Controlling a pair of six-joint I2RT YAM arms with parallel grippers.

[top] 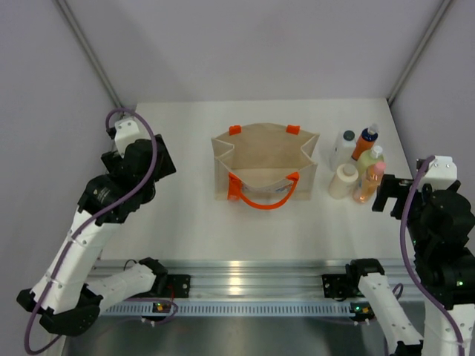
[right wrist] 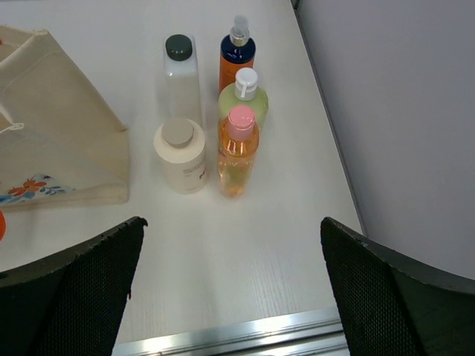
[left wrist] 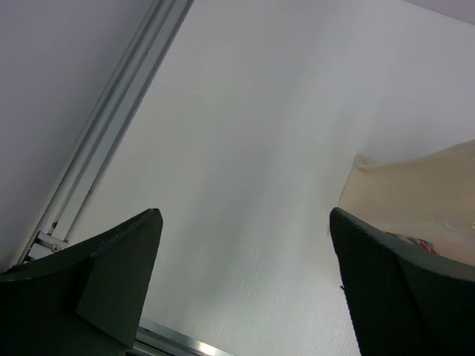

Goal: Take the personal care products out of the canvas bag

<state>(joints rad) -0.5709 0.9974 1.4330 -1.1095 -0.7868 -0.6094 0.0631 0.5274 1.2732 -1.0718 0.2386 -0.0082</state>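
I am looking across the worktop [top: 185, 215], and the canvas bag [top: 263, 159] is standing open at its middle, with one of its orange loop handles [top: 260, 199] drooping over the near edge. From above I am seeing only beige lining inside it, no bottle.

My left claw [left wrist: 245, 245] is hanging wide apart over bare worktop well left of the bag, gripping nothing. My right claw [right wrist: 231, 245] is also gaping and empty, hovering near the cluster at the right edge.

All five personal care products are standing upright just right of the bag, packed close together. The white bottle with the dark cap [right wrist: 180, 81] and the orange bottle with the dark cap [right wrist: 236, 67] are at the back. The pale yellow-green bottle [right wrist: 243, 100] is between them and the front pair, the cream cylinder [right wrist: 180, 156] and the slim amber bottle with the pink cap [right wrist: 237, 152].

I am judging the unloading as finished, or at its last step, since nothing is showing in the bag. If anything is called for next, it is only a check into the bag's mouth and keeping my right claw from brushing the tall, tightly grouped bottles, which I am expecting to tip easily.
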